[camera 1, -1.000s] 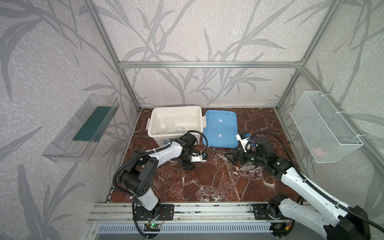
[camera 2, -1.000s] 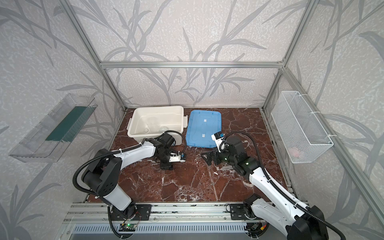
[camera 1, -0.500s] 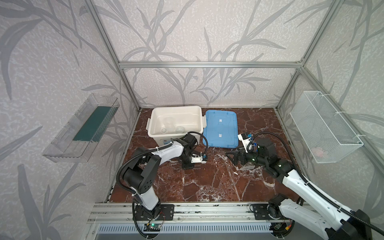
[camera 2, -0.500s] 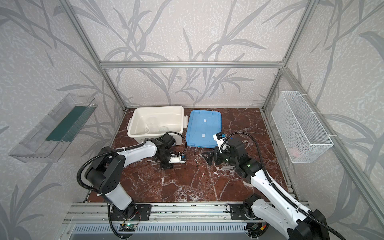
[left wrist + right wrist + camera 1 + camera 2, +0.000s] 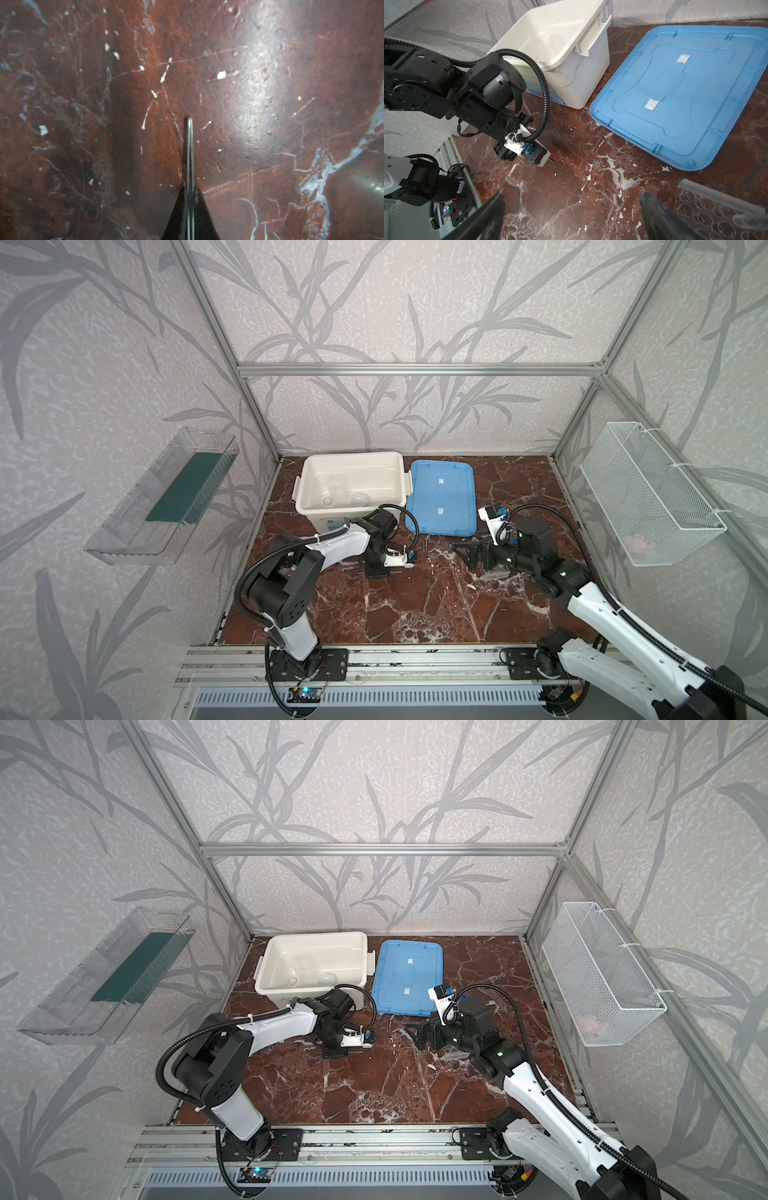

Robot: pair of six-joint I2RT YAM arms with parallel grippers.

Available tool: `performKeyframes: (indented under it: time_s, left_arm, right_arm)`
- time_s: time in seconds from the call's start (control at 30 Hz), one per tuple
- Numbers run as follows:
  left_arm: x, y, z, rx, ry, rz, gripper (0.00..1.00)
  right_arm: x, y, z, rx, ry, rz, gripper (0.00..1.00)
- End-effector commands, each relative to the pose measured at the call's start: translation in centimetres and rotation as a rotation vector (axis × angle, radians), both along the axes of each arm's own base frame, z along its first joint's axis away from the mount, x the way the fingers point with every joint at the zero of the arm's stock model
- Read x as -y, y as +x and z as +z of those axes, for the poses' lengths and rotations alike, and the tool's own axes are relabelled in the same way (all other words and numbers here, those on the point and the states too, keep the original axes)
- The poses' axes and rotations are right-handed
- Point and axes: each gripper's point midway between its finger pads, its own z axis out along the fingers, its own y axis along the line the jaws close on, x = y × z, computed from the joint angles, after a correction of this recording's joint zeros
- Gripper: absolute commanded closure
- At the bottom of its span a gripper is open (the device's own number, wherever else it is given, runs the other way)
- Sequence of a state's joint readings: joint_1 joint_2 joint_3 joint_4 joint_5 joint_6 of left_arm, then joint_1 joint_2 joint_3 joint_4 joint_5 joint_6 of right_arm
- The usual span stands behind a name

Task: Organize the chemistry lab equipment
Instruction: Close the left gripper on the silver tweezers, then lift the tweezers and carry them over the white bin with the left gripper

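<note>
rack (image 5: 708, 212): on table (image 5: 571, 133), just beside right gripper (image 5: 573, 194), whose jaws are spread wide and empty | beaker (image 5: 338, 485), jar (image 5: 328, 501), dish (image 5: 360, 499): inside bin (image 5: 353, 457) | left gripper (image 5: 189, 124): clenched, tips at table near bin, cannot tell if anything is pinched | lid (image 5: 441, 497): flat, right of bin

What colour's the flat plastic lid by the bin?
Flat plastic lid: light blue, clearest in right wrist view.

Nothing legible anywhere. Only a small printed sticker (image 5: 532, 87) with blue and orange marks, low on the front wall of the big white rectangular plastic bin (image 5: 571, 68), partly hidden behind a black corrugated cable (image 5: 545, 97); lettering too blurred to read
</note>
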State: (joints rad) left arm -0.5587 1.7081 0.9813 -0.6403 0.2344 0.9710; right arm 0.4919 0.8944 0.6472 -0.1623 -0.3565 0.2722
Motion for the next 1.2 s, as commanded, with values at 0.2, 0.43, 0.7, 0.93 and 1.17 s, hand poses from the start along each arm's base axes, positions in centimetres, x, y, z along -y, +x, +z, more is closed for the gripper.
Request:
performKeyframes:
  time_s: [0.2, 0.43, 0.7, 0.93, 1.17]
  left_arm:
    - [0.6, -0.3, 2.6, 0.049, -0.044, -0.016, 1.00]
    - [1.4, 0.6, 7.5, 0.181, -0.161, 0.021, 1.00]
    - [1.9, 2.7, 17.6, 0.470, -0.404, 0.119, 1.00]
    - [-0.2, 9.1, 25.0, 0.589, -0.418, 0.164, 1.00]
    - [-1.3, 16.3, 25.6, 0.630, -0.340, 0.217, 1.00]
  right_arm:
    - [0.4, -0.2, 0.3, 0.011, -0.010, -0.015, 0.01]
    - [0.5, -0.2, 0.8, 0.016, -0.014, -0.017, 0.00]
    - [0.2, 0.2, 2.2, 0.040, 0.005, -0.019, 0.01]
    - [-1.5, 1.3, 3.6, 0.024, 0.084, 0.010, 0.00]
    - [-4.3, 2.2, 6.6, 0.076, 0.070, 0.082, 0.00]
